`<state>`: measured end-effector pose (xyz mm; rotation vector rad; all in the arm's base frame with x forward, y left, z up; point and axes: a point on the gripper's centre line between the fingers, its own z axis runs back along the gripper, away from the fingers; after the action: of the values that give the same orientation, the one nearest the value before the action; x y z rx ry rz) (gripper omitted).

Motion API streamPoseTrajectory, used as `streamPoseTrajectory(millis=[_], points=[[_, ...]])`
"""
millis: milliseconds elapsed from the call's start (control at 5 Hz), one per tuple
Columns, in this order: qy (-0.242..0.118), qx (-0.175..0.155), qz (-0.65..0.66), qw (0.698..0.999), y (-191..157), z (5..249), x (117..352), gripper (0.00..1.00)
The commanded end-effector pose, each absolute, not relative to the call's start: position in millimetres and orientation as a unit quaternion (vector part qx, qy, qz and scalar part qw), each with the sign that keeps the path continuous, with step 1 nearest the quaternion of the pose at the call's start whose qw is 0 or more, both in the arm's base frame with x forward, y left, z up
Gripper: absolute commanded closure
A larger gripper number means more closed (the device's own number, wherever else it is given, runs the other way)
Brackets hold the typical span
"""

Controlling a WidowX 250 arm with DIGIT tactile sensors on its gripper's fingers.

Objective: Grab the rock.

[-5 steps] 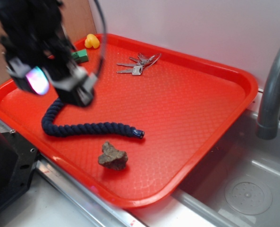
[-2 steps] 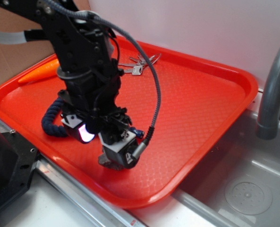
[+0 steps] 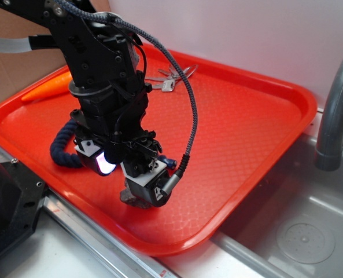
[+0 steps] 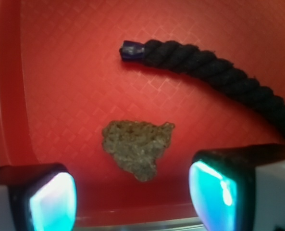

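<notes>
Under wrist cam, rock (image 4: pixel 138 149) sits clear betw. spread fingers (image 4: pixel 51 197); ext. partly hides it.

Counts: one red plastic tray (image 3: pixel 264 121). One rough brown-grey rock (image 4: pixel 138 147). One dark navy twisted rope (image 4: pixel 214 72). One bunch of silver metal keys (image 3: pixel 166 79), individual key count not readable. One orange carrot-shaped object (image 3: pixel 47 87), partly behind the arm. One black robot gripper (image 3: pixel 137 186) with two glowing fingers (image 4: pixel 51 199). One grey metal faucet (image 3: pixel 336 110).
</notes>
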<state>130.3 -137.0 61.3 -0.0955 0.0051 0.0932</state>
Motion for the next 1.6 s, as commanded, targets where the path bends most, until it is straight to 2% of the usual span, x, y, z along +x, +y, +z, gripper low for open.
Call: streamPoseTrajectory(millis=[0,200,400,600,800,1000,1200,1400], points=[[0.023,-0.057,0.027,0.998,-153,35,143,0.00],[0.037,-0.050,0.021,0.998,-157,27,145,0.00],[0.045,-0.046,0.028,0.998,-157,27,141,0.27],[0.040,-0.056,0.034,0.997,-151,45,136,1.00],[0.021,-0.053,0.047,0.997,-124,94,132,1.00],[-0.005,-0.073,0.105,0.992,-74,143,136,1.00],[-0.037,-0.053,0.173,0.983,-26,196,144,1.00],[-0.066,-0.037,0.202,0.976,17,220,158,1.00]])
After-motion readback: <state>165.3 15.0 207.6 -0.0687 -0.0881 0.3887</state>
